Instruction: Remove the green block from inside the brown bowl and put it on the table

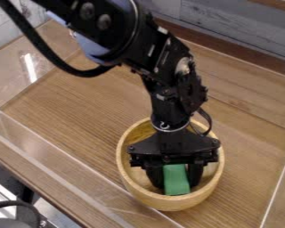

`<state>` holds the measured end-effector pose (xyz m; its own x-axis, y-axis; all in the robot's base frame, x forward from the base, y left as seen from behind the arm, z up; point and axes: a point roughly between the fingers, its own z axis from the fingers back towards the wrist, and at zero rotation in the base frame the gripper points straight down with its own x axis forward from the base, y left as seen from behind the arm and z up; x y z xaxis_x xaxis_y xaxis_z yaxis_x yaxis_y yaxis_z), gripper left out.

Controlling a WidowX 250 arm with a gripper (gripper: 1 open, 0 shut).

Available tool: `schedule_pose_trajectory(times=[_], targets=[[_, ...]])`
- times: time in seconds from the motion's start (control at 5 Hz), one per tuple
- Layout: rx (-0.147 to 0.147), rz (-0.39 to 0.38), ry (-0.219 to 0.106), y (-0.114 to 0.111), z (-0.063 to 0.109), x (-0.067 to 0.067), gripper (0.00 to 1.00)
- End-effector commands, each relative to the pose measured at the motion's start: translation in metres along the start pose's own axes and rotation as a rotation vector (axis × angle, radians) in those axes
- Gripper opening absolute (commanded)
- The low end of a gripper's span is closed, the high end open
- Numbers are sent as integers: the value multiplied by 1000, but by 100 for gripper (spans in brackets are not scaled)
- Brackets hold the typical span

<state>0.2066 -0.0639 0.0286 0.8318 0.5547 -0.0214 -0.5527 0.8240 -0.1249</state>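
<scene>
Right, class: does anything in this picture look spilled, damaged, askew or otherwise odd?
Nothing stands out. The bowl sits upright on the table, the green block is inside it at the gripper, and no spill or damage shows.
</scene>
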Motion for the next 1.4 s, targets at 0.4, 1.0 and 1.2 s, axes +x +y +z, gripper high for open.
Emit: schedule_pose_trajectory(times=[0.4, 1.0, 1.2], targets=[[-7, -36, -35, -4, 16, 6, 0], [7, -70, -45, -3, 29, 8, 0], [10, -77, -47, -3, 32, 9, 0]])
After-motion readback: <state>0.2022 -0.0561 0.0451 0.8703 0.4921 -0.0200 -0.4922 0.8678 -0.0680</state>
